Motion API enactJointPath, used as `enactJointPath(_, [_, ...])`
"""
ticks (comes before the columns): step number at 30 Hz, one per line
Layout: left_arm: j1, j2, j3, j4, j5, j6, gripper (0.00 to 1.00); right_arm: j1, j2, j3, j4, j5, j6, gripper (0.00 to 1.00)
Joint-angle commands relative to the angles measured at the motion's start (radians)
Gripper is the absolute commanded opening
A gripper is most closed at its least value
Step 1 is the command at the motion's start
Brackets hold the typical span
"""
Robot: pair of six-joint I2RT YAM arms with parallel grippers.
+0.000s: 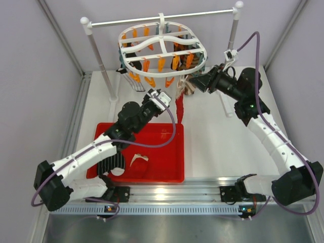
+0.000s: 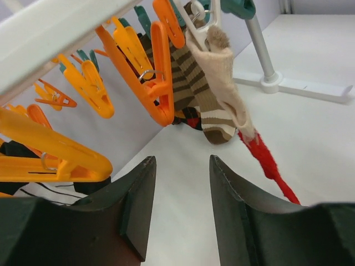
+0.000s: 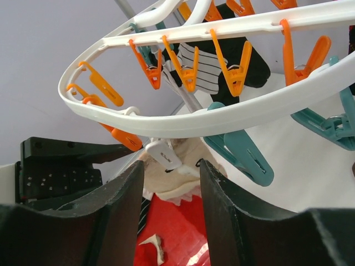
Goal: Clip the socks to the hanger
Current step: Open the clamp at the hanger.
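The white hanger point(image 1: 162, 43) hangs from a rod with orange and teal clips. A black striped sock point(image 1: 132, 81), a brown striped and beige sock bunch point(image 1: 188, 86) and a dark red sock point(image 1: 179, 106) hang from it. My left gripper point(image 2: 182, 166) is open and empty, below the orange clips point(image 2: 150, 72) and just short of the beige sock point(image 2: 222, 83) and the red sock point(image 2: 266, 158). My right gripper point(image 3: 169, 166) is open under the hanger rim point(image 3: 194, 122), its fingers either side of a white clip point(image 3: 163, 154) and the beige sock point(image 3: 177, 180).
A red tray point(image 1: 167, 152) at the front left holds a black striped sock point(image 1: 110, 164) and a red and white sock point(image 1: 137, 161). The rod's two posts point(image 1: 101, 61) stand at the back. A teal clip point(image 3: 241, 155) hangs beside my right finger.
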Motion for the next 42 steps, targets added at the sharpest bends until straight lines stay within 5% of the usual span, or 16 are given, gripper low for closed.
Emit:
enactJointPath(1, [0.008,0.016,0.044,0.109,-0.050,-0.020,0.49,-0.021,-0.012,0.044,0.029,-0.012,-0.014,0.45])
enactJointPath(7, [0.048,0.050,0.061,0.167,-0.010,-0.043,0.52,-0.031,-0.011,0.044,0.029,-0.029,-0.013,0.45])
enactJointPath(24, [0.180,0.099,0.114,0.206,0.390,-0.241,0.51,-0.051,0.003,0.053,0.040,-0.084,-0.001,0.45])
enactJointPath(42, [0.178,0.119,0.130,0.223,0.458,-0.262,0.45,-0.048,-0.112,0.028,0.035,-0.057,0.055,0.42])
